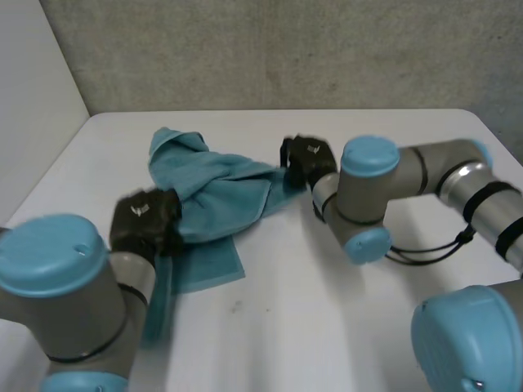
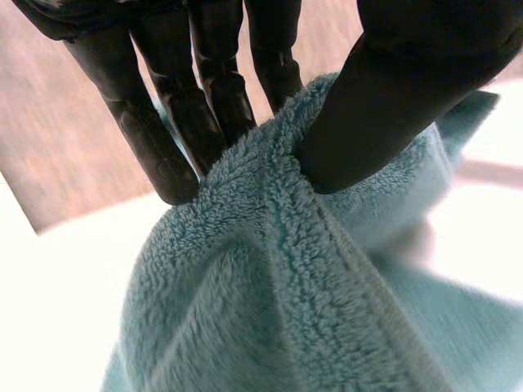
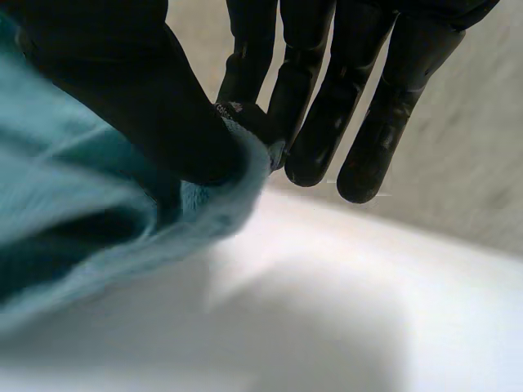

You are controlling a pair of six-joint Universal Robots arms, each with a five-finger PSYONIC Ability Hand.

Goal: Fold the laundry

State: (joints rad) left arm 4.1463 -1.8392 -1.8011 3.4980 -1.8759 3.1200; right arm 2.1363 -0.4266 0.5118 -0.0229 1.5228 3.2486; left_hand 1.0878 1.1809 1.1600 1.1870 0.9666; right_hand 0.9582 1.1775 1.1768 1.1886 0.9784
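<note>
Our left robot hand (image 1: 145, 219) and right robot hand (image 1: 306, 159) each pinch the towel (image 1: 221, 192) at opposite ends; we should draw it taut before lowering it flat.

At lower left of the head view, the left arm (image 1: 57, 278) hides part of the towel (image 1: 212, 196). The right arm (image 1: 458, 188) is cut off by the right edge.
</note>
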